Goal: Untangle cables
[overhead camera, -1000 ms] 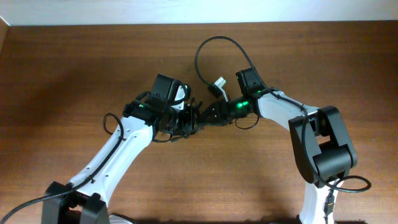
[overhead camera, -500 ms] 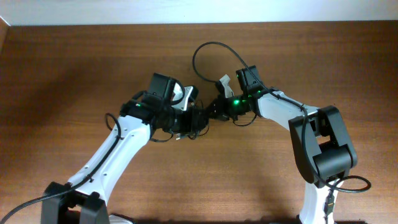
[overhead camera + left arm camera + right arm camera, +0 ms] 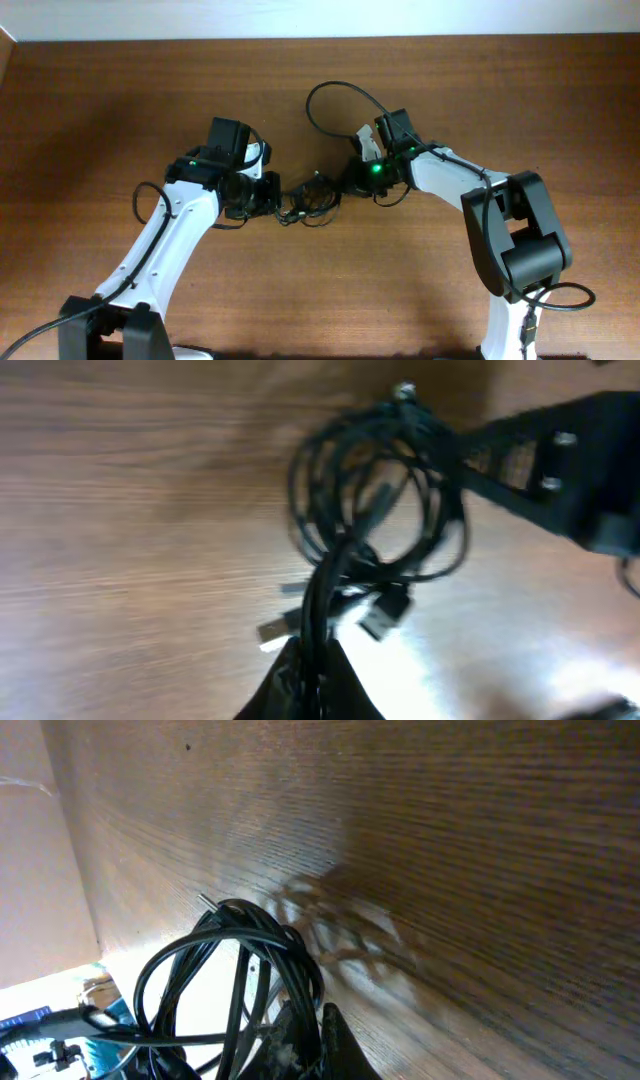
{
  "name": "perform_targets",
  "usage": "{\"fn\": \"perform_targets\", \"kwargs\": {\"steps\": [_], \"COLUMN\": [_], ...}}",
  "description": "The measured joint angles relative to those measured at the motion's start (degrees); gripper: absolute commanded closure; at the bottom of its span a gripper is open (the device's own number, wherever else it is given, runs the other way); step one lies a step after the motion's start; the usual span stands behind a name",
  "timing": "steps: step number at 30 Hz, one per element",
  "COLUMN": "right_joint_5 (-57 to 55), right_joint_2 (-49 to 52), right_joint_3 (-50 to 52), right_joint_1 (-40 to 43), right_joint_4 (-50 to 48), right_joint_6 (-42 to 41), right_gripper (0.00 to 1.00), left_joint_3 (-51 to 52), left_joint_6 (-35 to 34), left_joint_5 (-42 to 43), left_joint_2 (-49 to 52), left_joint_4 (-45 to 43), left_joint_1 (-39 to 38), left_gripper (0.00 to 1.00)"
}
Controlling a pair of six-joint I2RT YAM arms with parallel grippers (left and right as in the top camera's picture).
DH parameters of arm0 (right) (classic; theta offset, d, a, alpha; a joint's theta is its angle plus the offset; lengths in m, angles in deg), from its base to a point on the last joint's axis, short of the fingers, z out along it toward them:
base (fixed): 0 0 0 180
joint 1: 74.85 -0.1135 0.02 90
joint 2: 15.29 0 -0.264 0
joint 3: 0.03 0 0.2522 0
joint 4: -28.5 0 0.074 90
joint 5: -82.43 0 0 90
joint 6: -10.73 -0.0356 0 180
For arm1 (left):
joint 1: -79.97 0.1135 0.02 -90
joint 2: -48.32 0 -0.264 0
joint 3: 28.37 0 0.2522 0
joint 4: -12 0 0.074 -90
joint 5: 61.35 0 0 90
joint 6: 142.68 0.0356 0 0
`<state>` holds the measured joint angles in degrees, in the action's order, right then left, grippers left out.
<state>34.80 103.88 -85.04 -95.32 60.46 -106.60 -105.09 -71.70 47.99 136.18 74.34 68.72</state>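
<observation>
The cables (image 3: 312,201) are a small knot of thin black loops held between my two grippers at mid-table. My left gripper (image 3: 279,199) is shut on strands at the bundle's left side. My right gripper (image 3: 341,184) is shut on strands at its right side. In the left wrist view the cables (image 3: 380,490) coil ahead of the left gripper (image 3: 316,678), and two silver-tipped plugs (image 3: 275,630) dangle just beyond its tips. The right wrist view shows the cables (image 3: 220,970) looping left of the right gripper (image 3: 312,1032), lifted off the wood.
The wooden table (image 3: 120,100) spreads out on all sides. A thick black arm cable (image 3: 330,95) arcs behind the right wrist. The right gripper's dark body (image 3: 545,460) fills the upper right of the left wrist view.
The right gripper has shut on the cables. The left arm has pulled back to the left, drawing the bundle out between the two grippers.
</observation>
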Motion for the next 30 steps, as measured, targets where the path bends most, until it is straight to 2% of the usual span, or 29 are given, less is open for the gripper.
{"fn": "perform_targets", "kwargs": {"steps": [3, 5, 8, 9, 11, 19, 23, 24, 25, 30], "right_joint_5": [-3.7, -5.6, -5.5, -4.0, 1.4, 12.9, 5.2, 2.5, -0.6, -7.7], "right_joint_2": [0.0, 0.0, 0.0, 0.0, 0.0, -1.9, -1.9, -1.9, -1.9, -1.9], "right_joint_3": [0.0, 0.0, 0.0, 0.0, -0.6, -2.8, -2.9, -2.9, -2.9, -2.9], "right_joint_1": [0.2, 0.3, 0.5, 0.6, 1.1, 1.3, 1.3, 1.3, 1.3, 1.3], "right_joint_4": [1.5, 2.1, 2.6, 2.6, 3.3, 8.3, 11.7, 11.8, 11.9, 13.1], "right_joint_6": [-0.1, -0.2, -0.2, 0.5, 2.6, 8.6, 9.6, 9.6, 9.5, 9.8], "right_gripper": [0.91, 0.81, 0.70, 0.65, 0.59, 0.56, 0.54, 0.46, 0.42, 0.44], "left_joint_3": [0.0, 0.0, 0.0, 0.0, 0.0, 0.0, 0.0, 0.0, 0.0, 0.0], "left_joint_6": [-1.0, -1.2, -1.5, -1.5, -1.0, 1.3, 1.5, 1.5, 1.5, 1.5], "left_joint_5": [-6.4, -8.5, -9.7, -9.8, -10.0, -9.9, -9.9, -9.9, -9.9, -9.9], "left_joint_2": [0.0, 0.0, 0.0, 0.0, 0.0, 0.0, 0.0, 0.0, 0.0, 0.0], "left_joint_4": [0.3, 0.4, 0.4, 0.3, 0.3, -2.5, -3.0, -3.2, -3.8, -5.4], "left_joint_1": [0.2, 0.2, 0.2, 0.2, 0.2, 0.2, 0.2, 0.2, 0.2, 0.2], "left_gripper": [0.45, 0.31, 0.28, 0.22, 0.26, 0.37, 0.37, 0.37, 0.37, 0.42]}}
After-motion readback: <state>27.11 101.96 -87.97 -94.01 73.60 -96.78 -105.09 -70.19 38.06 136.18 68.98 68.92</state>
